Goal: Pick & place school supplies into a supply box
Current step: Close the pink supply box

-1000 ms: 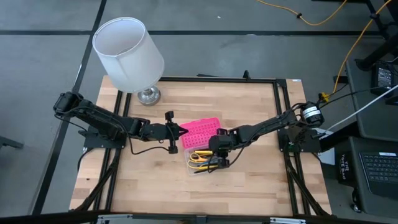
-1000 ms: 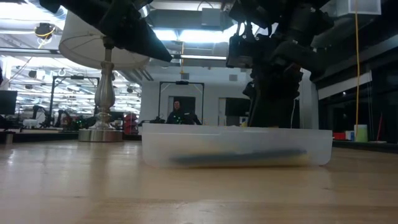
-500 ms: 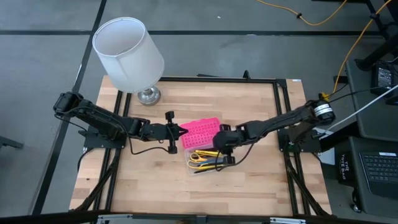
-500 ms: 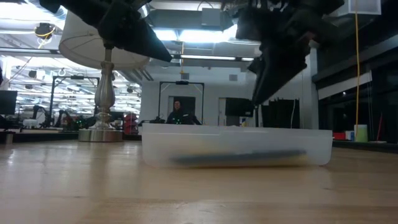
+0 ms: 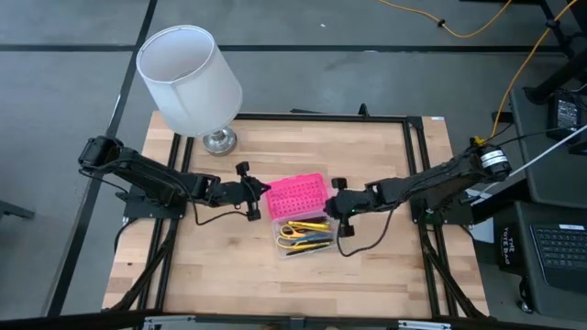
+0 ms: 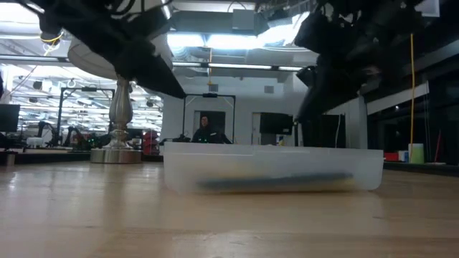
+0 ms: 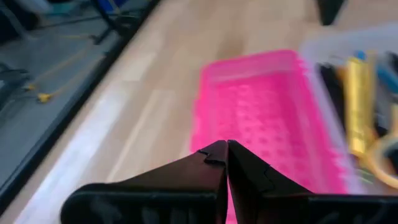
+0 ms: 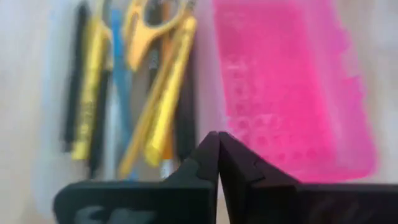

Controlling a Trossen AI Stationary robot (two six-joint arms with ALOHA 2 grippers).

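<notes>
Supply box (image 5: 298, 206) between both closed grippers

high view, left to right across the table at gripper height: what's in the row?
left gripper, fingers shut → pink lid of the supply box → right gripper, fingers shut. The lamp sits farther back, outside this row.

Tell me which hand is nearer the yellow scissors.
Right. The right hand sits beside the clear base holding the yellow scissors; the left hand is beyond the pink lid.
</notes>
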